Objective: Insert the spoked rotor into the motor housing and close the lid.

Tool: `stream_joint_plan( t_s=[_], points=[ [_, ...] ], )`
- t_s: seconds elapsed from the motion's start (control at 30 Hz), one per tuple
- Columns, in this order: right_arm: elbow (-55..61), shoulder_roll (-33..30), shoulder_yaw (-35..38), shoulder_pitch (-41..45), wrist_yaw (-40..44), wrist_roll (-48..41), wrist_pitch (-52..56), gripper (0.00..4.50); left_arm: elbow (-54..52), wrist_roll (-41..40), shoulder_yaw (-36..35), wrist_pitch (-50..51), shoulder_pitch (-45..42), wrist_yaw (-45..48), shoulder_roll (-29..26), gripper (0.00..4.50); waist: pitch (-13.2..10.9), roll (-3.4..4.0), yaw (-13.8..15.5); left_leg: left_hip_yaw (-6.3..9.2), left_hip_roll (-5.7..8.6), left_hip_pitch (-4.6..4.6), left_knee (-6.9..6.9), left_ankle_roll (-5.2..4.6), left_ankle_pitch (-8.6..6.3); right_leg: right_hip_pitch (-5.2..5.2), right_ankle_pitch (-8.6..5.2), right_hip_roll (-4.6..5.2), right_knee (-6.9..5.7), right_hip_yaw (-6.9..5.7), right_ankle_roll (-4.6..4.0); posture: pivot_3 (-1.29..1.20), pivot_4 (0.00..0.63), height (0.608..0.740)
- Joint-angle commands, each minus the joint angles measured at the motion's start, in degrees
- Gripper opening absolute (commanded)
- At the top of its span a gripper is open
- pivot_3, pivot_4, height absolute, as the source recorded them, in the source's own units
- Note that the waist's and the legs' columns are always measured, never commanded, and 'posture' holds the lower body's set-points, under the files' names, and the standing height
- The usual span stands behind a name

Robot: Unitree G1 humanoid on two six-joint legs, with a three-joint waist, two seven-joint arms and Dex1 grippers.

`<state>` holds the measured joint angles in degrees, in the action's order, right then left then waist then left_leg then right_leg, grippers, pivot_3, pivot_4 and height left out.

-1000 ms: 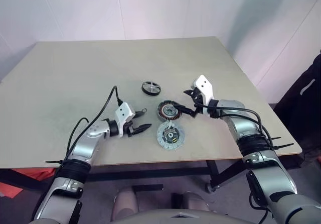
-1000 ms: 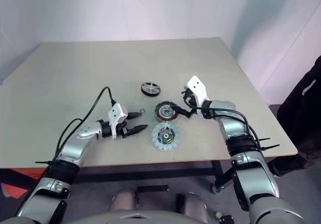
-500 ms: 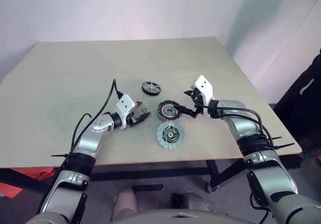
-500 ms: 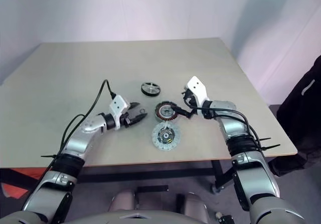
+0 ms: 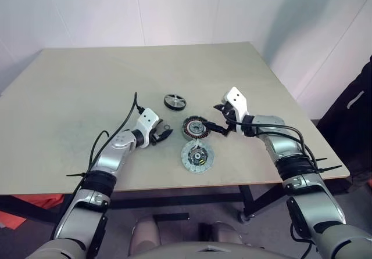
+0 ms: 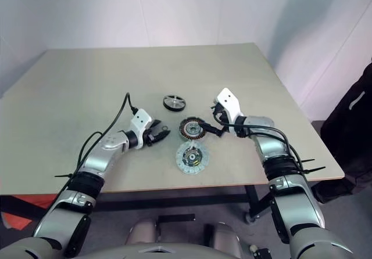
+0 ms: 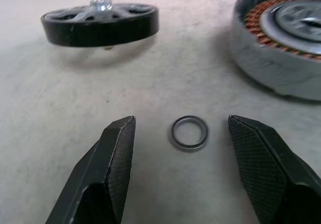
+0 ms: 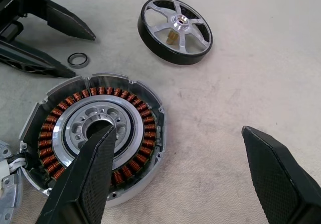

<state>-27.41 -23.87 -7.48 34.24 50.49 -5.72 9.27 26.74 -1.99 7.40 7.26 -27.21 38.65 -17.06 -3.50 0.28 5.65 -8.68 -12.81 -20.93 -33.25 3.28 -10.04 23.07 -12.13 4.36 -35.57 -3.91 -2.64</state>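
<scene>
1. The rotor (image 5: 175,101), housing (image 5: 195,128) and lid (image 5: 197,157) sit together on the surface (image 5: 87,85), somewhat right of its middle and nearer the near edge than the far one.
2. The rotor lies flat, furthest back, apart from the housing with bare surface between them.
3. The housing sits coils-up between rotor and lid; the lid lies flat nearest the near edge, just beside the housing.
4. A washer (image 7: 188,132) lies left of the housing, on bare surface, touching neither it nor the rotor.
5. The left gripper (image 5: 164,133) is low over the surface, its fingers (image 7: 114,158) spread either side of the washer, clear of it, holding nothing.
6. The right gripper (image 5: 216,118) hangs at the housing's right side, fingers (image 8: 273,169) spread wide and empty; one finger overlaps the housing's centre in the wrist view, whether touching I cannot tell.
7. The left half, the far part and the right edge strip are open room.
</scene>
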Motion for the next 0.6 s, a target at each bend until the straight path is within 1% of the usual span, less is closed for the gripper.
stream_joint_plan(
  t_s=[0.03, 0.33, 0.4, 0.47, 0.53, 0.6],
  points=[
    [2.4, 0.0, 0.7, 1.3, 0.0, -0.3, -0.3, 4.50, 0.8, 1.7, 0.9, 0.7, -2.2, -0.7, -0.4, 3.10, 0.0, 0.00, 0.0, 0.00, 0.00, 0.00, 0.00, 0.00, 0.00, 0.00, 0.00, 0.00, 0.00, 0.00, 0.00, 0.00, 0.000, 0.740],
    [2.5, 0.3, 0.7, 1.2, -0.3, -0.4, -0.5, 4.50, 1.8, 1.9, 2.2, 0.7, -2.7, 1.6, -0.2, 3.10, 0.0, 0.00, 0.1, 0.00, 0.00, 0.01, 0.00, 0.00, 0.00, -0.03, 0.00, 0.01, 0.00, 0.00, 0.00, 0.00, 0.000, 0.740],
    [2.6, 0.3, 0.7, 1.2, -0.3, -0.4, -0.4, 4.50, 1.9, 1.2, 2.6, 1.7, -2.0, 3.1, 0.1, 3.10, 0.0, 0.00, 0.1, 0.00, 0.00, 0.00, 0.00, 0.00, 0.00, -0.04, 0.00, 0.01, 0.00, 0.00, 0.00, 0.00, 0.000, 0.740],
    [2.5, 0.3, 0.8, 1.3, -0.4, -0.4, -0.5, 4.50, 2.2, -1.0, 1.5, 4.0, -1.6, 4.0, 1.3, 3.10, 0.0, 0.01, 0.1, 0.00, 0.00, 0.00, 0.00, 0.00, 0.00, -0.04, 0.00, 0.01, 0.01, 0.00, 0.00, 0.00, 0.000, 0.740],
    [2.6, 0.3, 0.8, 1.3, -0.4, -0.4, -0.5, 4.50, 2.9, -1.9, 0.8, 5.2, -1.4, 4.1, 2.0, 2.73, 0.0, 0.02, 0.2, 0.00, 0.01, 0.00, 0.00, -0.01, -0.01, -0.04, 0.00, 0.02, 0.03, 0.00, 0.00, 0.00, 0.000, 0.740],
    [2.6, 0.3, 0.8, 1.3, -0.4, -0.3, -0.5, 4.50, 3.8, -1.2, 1.1, 5.3, -1.1, 4.2, 1.9, 2.13, 0.0, 0.02, 0.4, 0.00, 0.03, 0.00, 0.00, -0.02, -0.01, -0.04, 0.00, 0.03, 0.04, 0.00, 0.00, 0.00, 0.000, 0.740]
  ],
)
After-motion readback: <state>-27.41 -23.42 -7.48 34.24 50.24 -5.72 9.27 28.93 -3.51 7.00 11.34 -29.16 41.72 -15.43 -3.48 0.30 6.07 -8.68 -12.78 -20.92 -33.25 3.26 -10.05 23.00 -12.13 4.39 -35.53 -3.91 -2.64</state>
